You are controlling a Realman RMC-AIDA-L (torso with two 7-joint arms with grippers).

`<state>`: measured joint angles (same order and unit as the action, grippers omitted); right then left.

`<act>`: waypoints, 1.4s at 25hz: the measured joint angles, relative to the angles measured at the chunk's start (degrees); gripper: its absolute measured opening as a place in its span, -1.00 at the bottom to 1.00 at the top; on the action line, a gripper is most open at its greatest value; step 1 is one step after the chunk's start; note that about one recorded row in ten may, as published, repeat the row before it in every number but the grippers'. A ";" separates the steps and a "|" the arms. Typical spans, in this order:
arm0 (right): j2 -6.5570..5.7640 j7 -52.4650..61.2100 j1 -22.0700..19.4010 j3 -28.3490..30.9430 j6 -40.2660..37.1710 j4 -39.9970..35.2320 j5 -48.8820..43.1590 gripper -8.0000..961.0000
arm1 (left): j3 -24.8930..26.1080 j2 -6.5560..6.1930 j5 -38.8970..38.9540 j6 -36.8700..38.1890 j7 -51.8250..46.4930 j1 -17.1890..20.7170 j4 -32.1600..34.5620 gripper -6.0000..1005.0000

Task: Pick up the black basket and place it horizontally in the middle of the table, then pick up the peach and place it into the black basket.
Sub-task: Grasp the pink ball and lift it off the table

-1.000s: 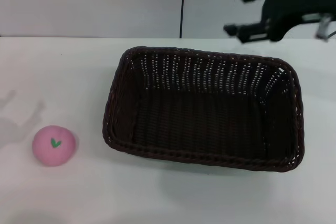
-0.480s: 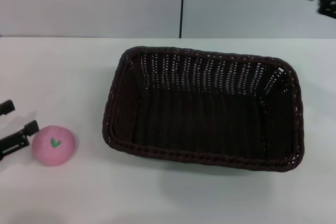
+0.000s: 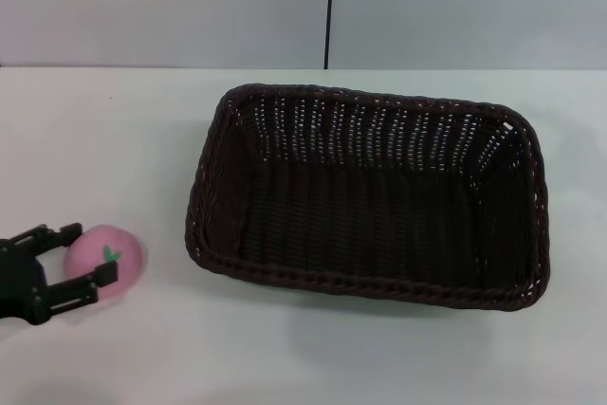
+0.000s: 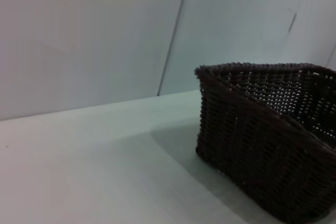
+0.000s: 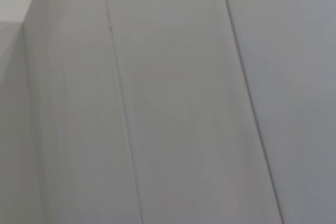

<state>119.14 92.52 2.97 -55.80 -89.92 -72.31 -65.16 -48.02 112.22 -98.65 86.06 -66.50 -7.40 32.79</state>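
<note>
Wide white table (image 3: 142,130) with big dark woven basket (image 3: 370,196) lying flat in the middle, ready. Small pink round peach (image 3: 112,261) at near left, between spread fingers of left hand (image 3: 81,258), not squeezed yet.

The left pincer (image 3: 83,253) is seen low at the near left edge of the head view, its black body lying close over the table (image 3: 114,149) and reaching toward the middle. Its two fingers are spread apart, one on the far side and one on the near side of the peach (image 3: 112,259), which sits between them; whether the pads press it cannot be told. The right pincer is not shown in any view.
</note>
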 joint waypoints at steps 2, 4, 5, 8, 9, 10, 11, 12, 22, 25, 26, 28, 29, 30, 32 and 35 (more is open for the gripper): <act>0.00 -0.04 0.09 0.47 -0.03 0.95 0.06 0.47 | 0.02 0.39 -0.56 -0.49 0.17 -0.16 -0.04 0.66; 0.00 -0.45 0.22 0.80 -0.12 2.16 0.12 0.47 | 0.05 1.74 -2.68 -2.98 0.15 -0.44 0.23 0.59; 0.00 -0.86 0.32 1.11 -0.19 2.99 0.18 0.47 | 0.09 2.10 -3.09 -3.90 0.08 -0.51 0.37 0.56; 0.06 -3.43 0.62 2.41 -0.87 6.70 1.93 0.47 | 0.75 2.84 -3.35 -5.33 0.43 -0.54 0.48 0.46; 0.07 -4.76 0.67 2.80 -1.42 8.74 3.68 0.47 | 1.40 3.07 -3.37 -5.46 0.89 -0.51 0.49 0.42; 0.05 -5.91 0.73 3.16 -2.01 10.58 5.34 0.47 | 2.29 3.25 -3.37 -5.37 1.58 -0.43 0.50 0.39; 0.03 -7.30 0.78 3.67 -2.74 12.79 7.49 0.47 | 3.50 3.54 -3.42 -4.98 2.89 -0.32 0.51 0.36; 0.02 -8.48 0.90 4.33 -3.52 15.12 9.31 0.47 | 4.91 3.87 -3.44 -4.56 4.46 -0.16 0.52 0.32; 0.04 -18.81 4.19 17.28 -9.71 37.92 14.98 0.47 | 13.29 5.61 -3.23 -2.07 12.78 0.28 -0.04 -0.15; -0.01 -21.85 5.61 23.18 -10.85 45.50 15.00 0.47 | 13.39 5.58 -3.20 -1.97 12.78 -0.14 -0.04 -0.19; -0.02 -22.60 5.77 24.41 -10.99 47.04 15.01 0.47 | 13.41 5.58 -3.19 -1.93 12.78 -0.26 -0.02 -0.20; -0.03 -24.06 5.88 26.04 -11.05 49.17 15.03 0.47 | 13.46 5.52 -3.07 -1.87 12.78 -0.51 0.01 -0.24; -0.04 -24.76 5.87 26.34 -10.96 49.84 15.03 0.47 | 13.52 5.49 -3.01 -1.86 12.76 -0.63 0.03 -0.26; -0.05 -25.41 5.87 26.39 -10.75 50.45 15.04 0.47 | 13.75 5.48 -2.91 -1.73 12.60 -0.77 0.13 -0.28; -0.07 -26.59 5.88 26.48 -10.46 51.70 15.04 0.47 | 14.94 5.49 -2.71 -0.96 12.06 -1.34 0.34 -0.31; -0.13 -29.33 6.35 26.64 -9.99 54.11 15.07 0.47 | 17.28 5.49 -2.64 0.99 11.64 -2.23 0.46 -0.36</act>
<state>119.02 63.19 9.32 -29.16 -99.91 -18.21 -50.10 -30.73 117.72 -101.29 87.04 -54.86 -9.63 33.25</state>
